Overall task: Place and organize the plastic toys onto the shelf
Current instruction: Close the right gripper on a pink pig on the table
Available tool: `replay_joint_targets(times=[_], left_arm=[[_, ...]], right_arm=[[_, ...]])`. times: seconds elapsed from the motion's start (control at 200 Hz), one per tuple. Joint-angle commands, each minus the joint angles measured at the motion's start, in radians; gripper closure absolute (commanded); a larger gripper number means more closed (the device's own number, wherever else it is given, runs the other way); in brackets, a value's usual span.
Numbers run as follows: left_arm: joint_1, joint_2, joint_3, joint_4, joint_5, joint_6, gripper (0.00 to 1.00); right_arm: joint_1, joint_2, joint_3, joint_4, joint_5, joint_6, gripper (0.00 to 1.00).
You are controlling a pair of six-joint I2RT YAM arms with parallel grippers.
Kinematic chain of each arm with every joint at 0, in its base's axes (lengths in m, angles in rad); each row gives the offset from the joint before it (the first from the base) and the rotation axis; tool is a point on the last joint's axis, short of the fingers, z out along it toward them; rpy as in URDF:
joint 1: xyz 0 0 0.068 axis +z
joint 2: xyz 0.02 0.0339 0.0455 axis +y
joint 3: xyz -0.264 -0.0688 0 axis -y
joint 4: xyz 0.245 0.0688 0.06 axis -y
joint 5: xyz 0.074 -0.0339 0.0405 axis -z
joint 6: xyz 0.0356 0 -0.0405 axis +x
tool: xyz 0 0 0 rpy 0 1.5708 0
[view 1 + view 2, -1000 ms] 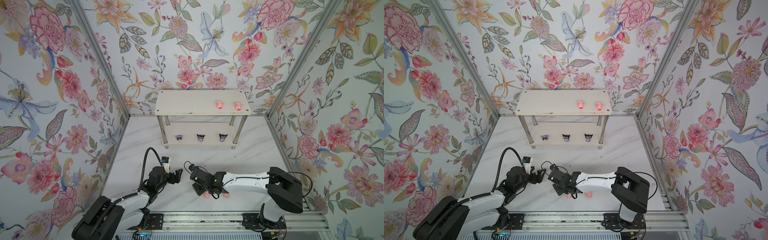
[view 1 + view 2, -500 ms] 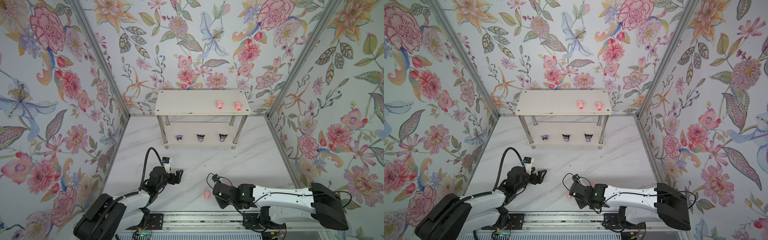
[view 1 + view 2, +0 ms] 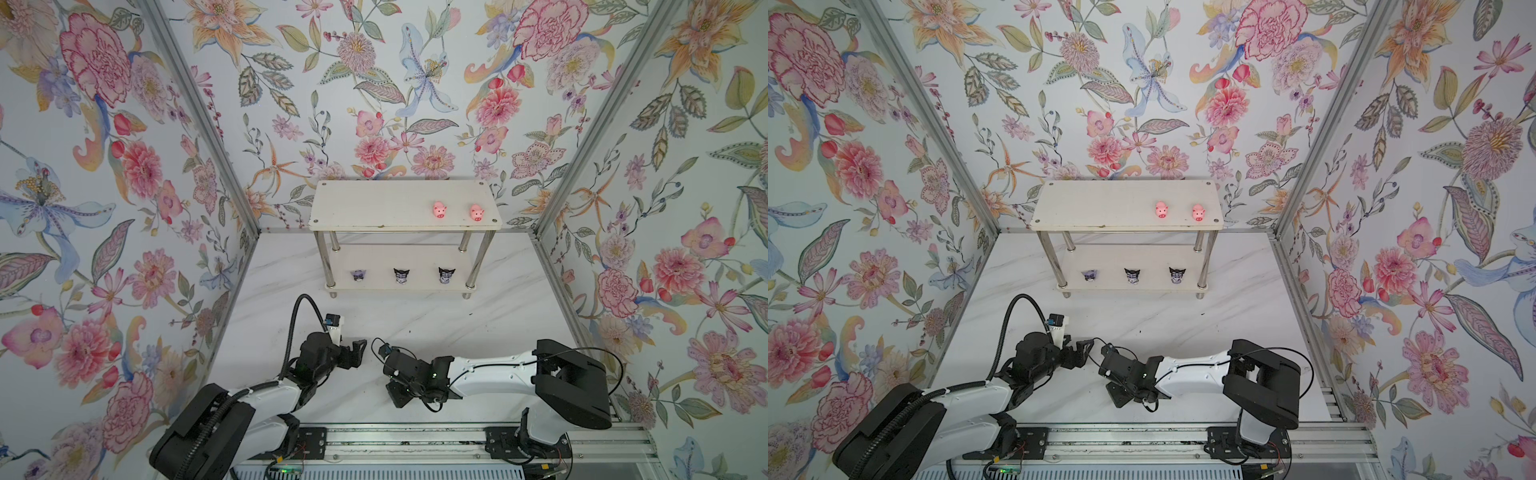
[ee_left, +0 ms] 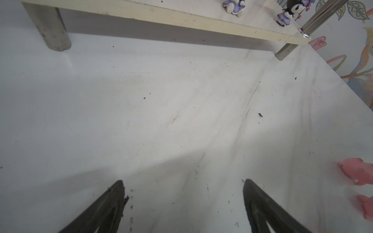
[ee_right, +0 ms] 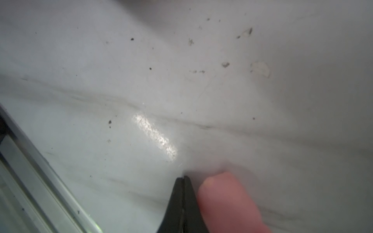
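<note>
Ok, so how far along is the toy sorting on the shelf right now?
Done: three purple figurines line the lower tier of the shelf, and two pink pigs stand on top. In hand: nothing; the right end effector is shut beside a loose pig, not on it, and the left end effector hangs open. Left: at least two unshelved pigs lie on the table, in the left wrist view.

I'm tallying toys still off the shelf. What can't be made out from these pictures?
In both top views: the right arm hides whatever lies under it; no loose toy shows.
Left wrist view: a pink toy and a second pink toy, both cut off by the frame edge.
Right wrist view: a blurred pink toy beside the shut right hand, also cut off; contact cannot be told.
</note>
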Motion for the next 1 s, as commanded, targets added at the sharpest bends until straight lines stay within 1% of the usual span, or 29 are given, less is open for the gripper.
replay_joint_targets(times=[0.0,0.075,0.195,0.22,0.265,0.33,0.385,0.445,0.59,0.676,0.781,0.886,0.991], left_arm=[[0.013,-0.014,0.018,0.003,-0.015,0.018,0.08],[0.012,-0.014,0.021,-0.002,-0.021,0.02,0.07],[0.011,-0.012,0.021,0.002,-0.016,0.019,0.07],[0.012,-0.011,0.021,0.002,-0.015,0.019,0.07],[0.012,-0.011,0.02,0.004,-0.014,0.018,0.07],[0.012,-0.006,0.022,0.005,-0.014,0.017,0.07],[0.012,-0.002,0.023,0.009,-0.007,0.016,0.07],[0.012,0.001,0.023,0.01,-0.005,0.015,0.07],[0.012,0.001,0.025,0.001,-0.013,0.017,0.07],[0.013,-0.002,0.024,0.001,-0.015,0.016,0.07],[0.014,-0.001,0.025,-0.006,-0.021,0.018,0.07],[0.014,0.0,0.023,0.004,-0.011,0.015,0.07],[0.014,0.004,0.025,0.001,-0.011,0.014,0.07]], right_arm=[[-0.052,-0.037,0.018,0.017,-0.027,-0.042,0.99],[-0.075,-0.105,0.001,0.008,-0.02,-0.06,0.96],[-0.093,-0.223,-0.038,-0.032,-0.004,-0.115,0.83],[-0.094,-0.245,-0.044,-0.048,0.007,-0.12,0.79],[-0.095,-0.276,-0.059,-0.072,0.02,-0.125,0.67],[-0.096,-0.307,-0.085,-0.086,0.025,-0.128,0.54],[-0.096,-0.318,-0.106,-0.088,0.018,-0.127,0.46],[-0.094,-0.311,-0.124,-0.087,0.005,-0.123,0.4],[-0.062,-0.247,-0.142,-0.069,0.006,-0.118,0.35],[-0.034,-0.195,-0.141,-0.047,0.028,-0.121,0.35],[-0.016,-0.138,-0.127,-0.023,0.055,-0.108,0.41],[-0.006,-0.116,-0.125,0.012,0.102,-0.095,0.5],[-0.001,-0.107,-0.119,0.029,0.146,-0.075,0.53]])
